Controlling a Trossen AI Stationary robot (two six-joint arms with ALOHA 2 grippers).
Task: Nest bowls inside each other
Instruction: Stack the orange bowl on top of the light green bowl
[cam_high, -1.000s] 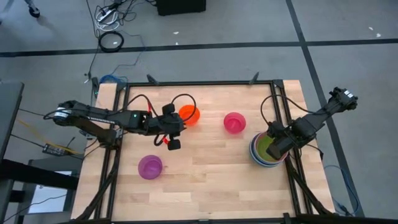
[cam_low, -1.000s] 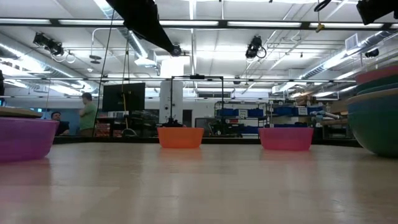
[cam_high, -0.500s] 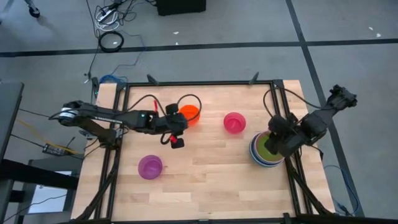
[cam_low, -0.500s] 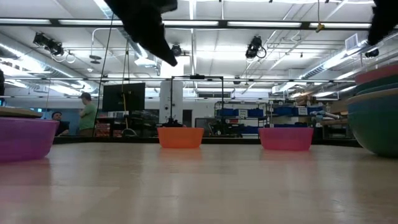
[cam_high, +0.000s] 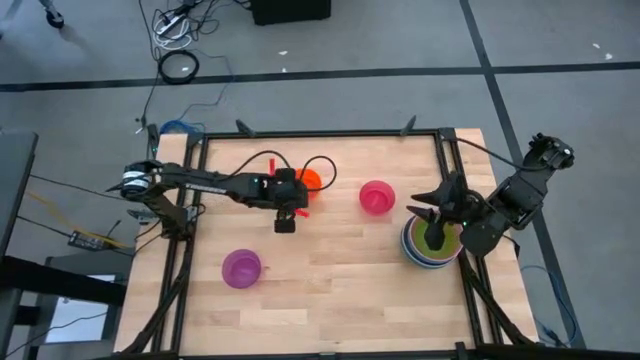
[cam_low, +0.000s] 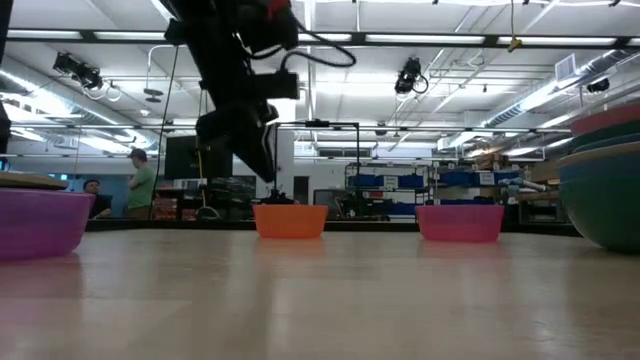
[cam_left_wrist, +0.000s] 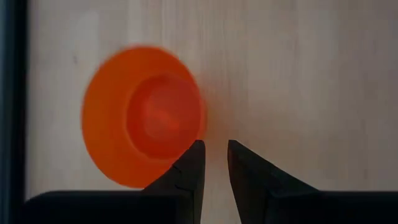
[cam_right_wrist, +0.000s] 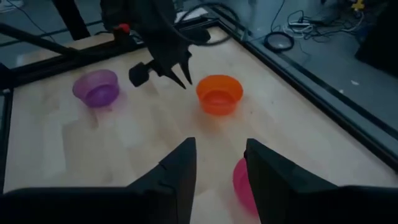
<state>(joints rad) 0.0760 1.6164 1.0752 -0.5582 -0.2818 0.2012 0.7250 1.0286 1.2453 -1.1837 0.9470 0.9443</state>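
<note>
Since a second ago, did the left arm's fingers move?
Yes. The left gripper came down toward the orange bowl, and now hangs just beside it.

One camera looks straight down on the orange bowl (cam_high: 305, 183); another sits at tabletop level facing it from afar; the left wrist hangs close above it – the right wrist views it obliquely, farther off
</note>
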